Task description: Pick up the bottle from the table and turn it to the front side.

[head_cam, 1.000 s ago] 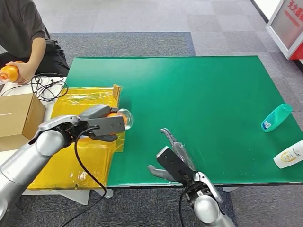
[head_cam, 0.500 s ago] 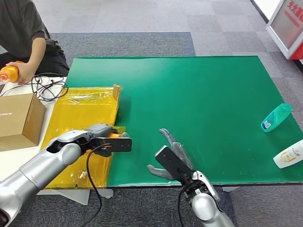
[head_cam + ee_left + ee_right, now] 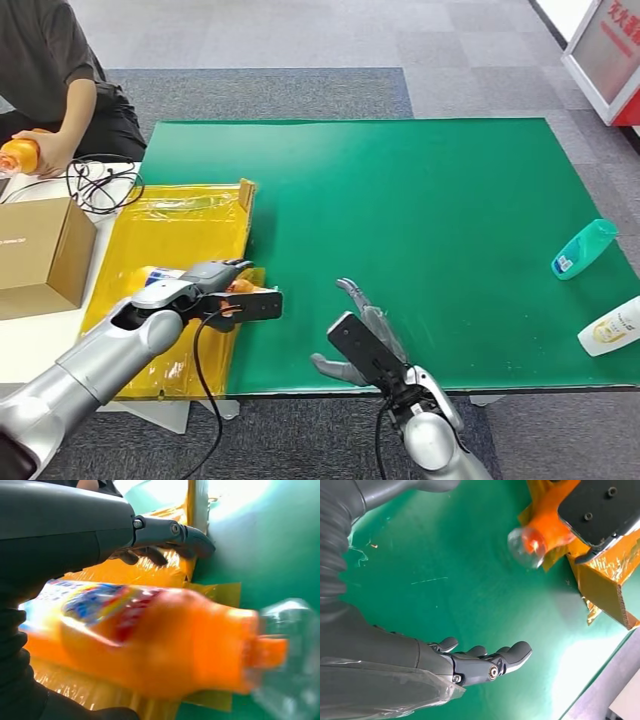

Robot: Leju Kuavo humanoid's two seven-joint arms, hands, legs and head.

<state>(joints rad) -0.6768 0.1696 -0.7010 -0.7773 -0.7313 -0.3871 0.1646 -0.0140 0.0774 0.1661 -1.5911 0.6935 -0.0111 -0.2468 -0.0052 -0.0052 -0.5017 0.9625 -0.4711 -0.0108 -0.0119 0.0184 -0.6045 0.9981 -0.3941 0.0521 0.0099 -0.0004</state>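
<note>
At the lower left, the left robot hand is open around the orange bottle and should rotate it slowly, while the right robot hand waits spread, holding nothing.

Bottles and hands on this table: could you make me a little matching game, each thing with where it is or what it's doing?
Things:
1. orange bottle
2. teal bottle
3. white bottle
4. right hand

States:
A. open, holding nothing
B. lying at the green table's right edge, partly cut off by the picture
C. by the open left hand
D. lying on the table's right side

Pairs: 1-C, 2-D, 3-B, 4-A
</note>
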